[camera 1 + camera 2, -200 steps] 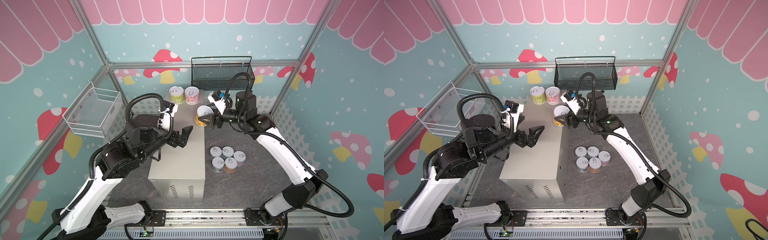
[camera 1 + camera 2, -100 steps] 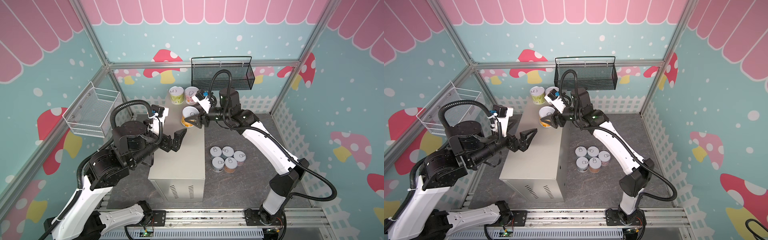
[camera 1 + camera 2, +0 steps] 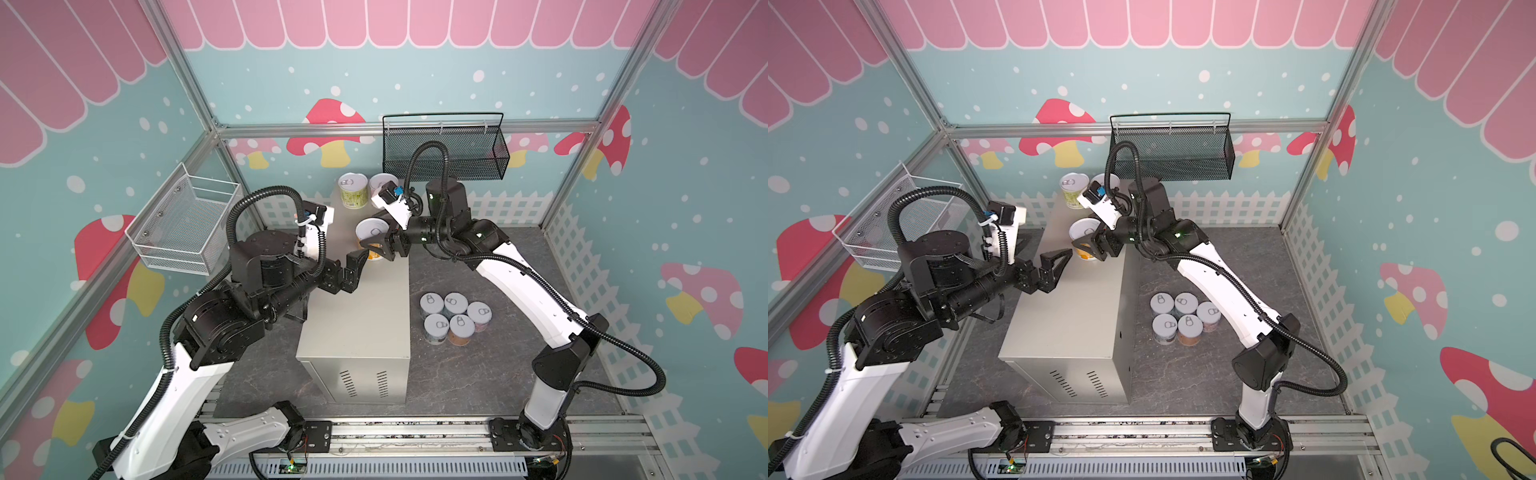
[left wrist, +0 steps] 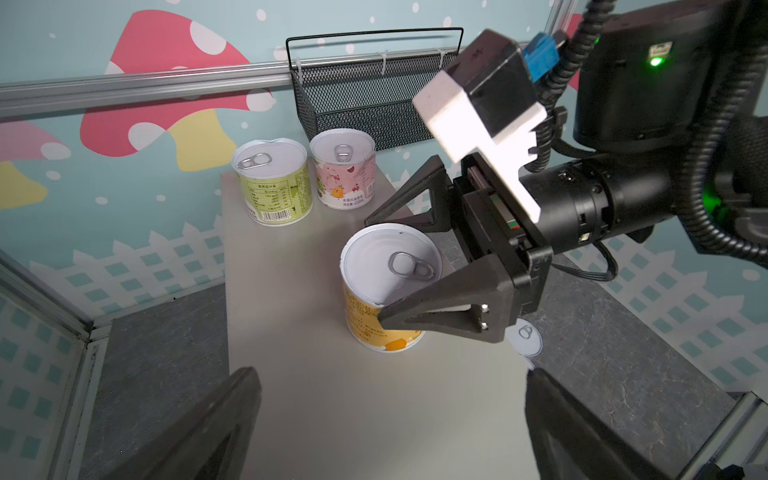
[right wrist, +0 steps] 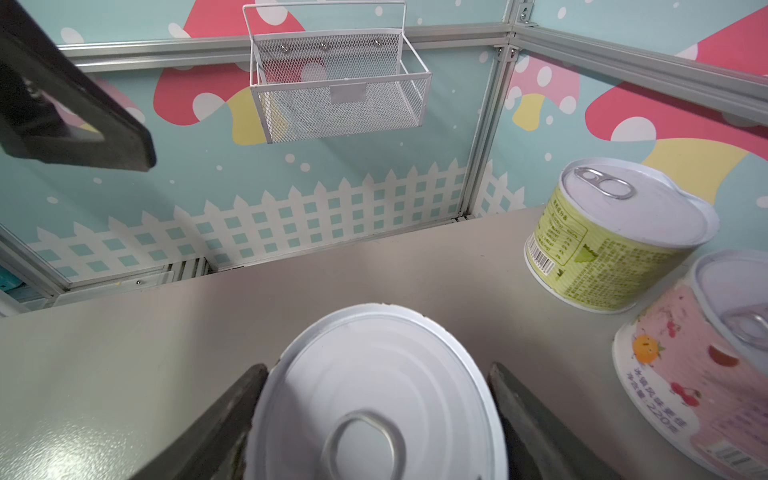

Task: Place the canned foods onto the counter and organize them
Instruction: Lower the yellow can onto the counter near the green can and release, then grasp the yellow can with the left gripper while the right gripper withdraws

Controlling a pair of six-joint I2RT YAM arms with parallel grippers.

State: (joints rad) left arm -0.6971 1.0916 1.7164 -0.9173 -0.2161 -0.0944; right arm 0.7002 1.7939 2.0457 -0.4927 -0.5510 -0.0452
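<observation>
Two fingers [image 4: 436,307] of the right end effector [image 4: 373,271] straddle the yellow can [image 4: 363,318], grip unclear

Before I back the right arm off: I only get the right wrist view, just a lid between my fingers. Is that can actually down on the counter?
Observer: Yes, the left wrist view shows the yellow can standing with its base on the counter.
Operator: How many sit on the floor?
Observer: Five cans, clustered right of the counter in both top views.
</observation>
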